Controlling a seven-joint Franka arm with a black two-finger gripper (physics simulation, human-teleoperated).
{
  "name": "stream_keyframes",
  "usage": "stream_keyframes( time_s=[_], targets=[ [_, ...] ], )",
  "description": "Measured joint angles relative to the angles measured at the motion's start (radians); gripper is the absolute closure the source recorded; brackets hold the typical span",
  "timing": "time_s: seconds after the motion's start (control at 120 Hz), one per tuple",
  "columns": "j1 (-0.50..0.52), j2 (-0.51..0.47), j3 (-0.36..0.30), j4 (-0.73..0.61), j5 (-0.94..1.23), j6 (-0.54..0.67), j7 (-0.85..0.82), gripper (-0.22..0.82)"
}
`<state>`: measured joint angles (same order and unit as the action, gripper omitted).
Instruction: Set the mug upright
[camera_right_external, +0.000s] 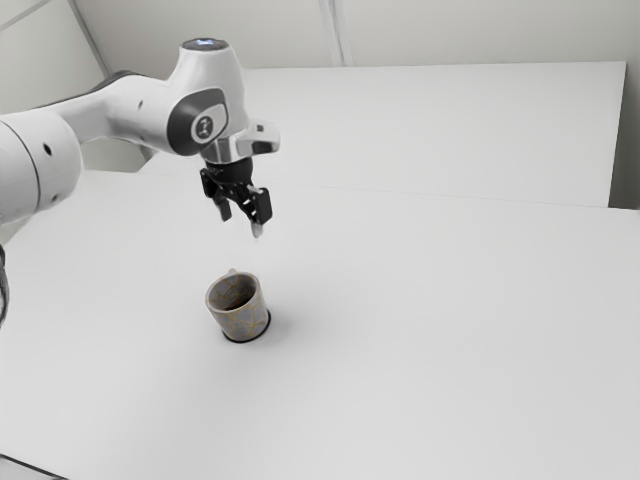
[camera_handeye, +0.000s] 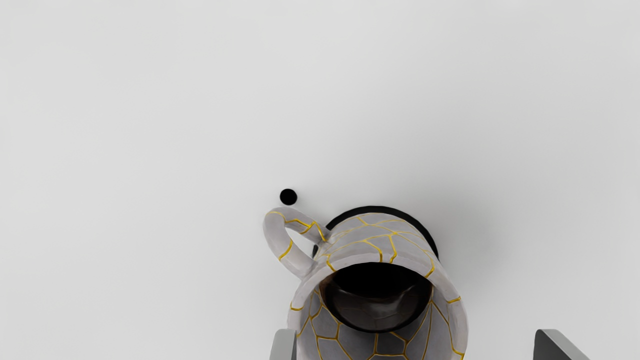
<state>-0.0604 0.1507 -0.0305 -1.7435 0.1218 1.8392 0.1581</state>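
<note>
On the white table (camera_right_external: 430, 300), the mug (camera_right_external: 243, 312) stood upright, clear of my open, empty gripper (camera_right_external: 241, 221); righting appeared satisfied, any next move requiring only maintained clearance.

The mug (camera_right_external: 243, 318) stands upright on the table (camera_right_external: 460, 330), base down, toward the exterior view's left. Its handle (camera_handeye: 276, 240) juts from the side away from the exterior camera. What looks like liquid (camera_handeye: 380, 312) lies inside the mug. Just beside the handle, a spot (camera_handeye: 288, 197) lies on the table. The gripper (camera_right_external: 241, 222) hangs above the table, apart from the mug, and the arm (camera_right_external: 130, 108) reaches in from the exterior view's left.
</note>
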Motion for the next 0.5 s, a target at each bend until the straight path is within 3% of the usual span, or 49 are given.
stream_keyframes(
  time_s=[0.15, 0.275, 0.5],
  targets=[
    [0.039, 0.039, 0.017, 0.192, -0.047, -0.029, 0.038, 0.06],
    [0.049, 0.018, 0.042, 0.248, -0.065, -0.095, 0.071, 0.04],
    [0.104, 0.065, 0.039, 0.385, -0.106, -0.219, 0.127, 0.03]
  ],
)
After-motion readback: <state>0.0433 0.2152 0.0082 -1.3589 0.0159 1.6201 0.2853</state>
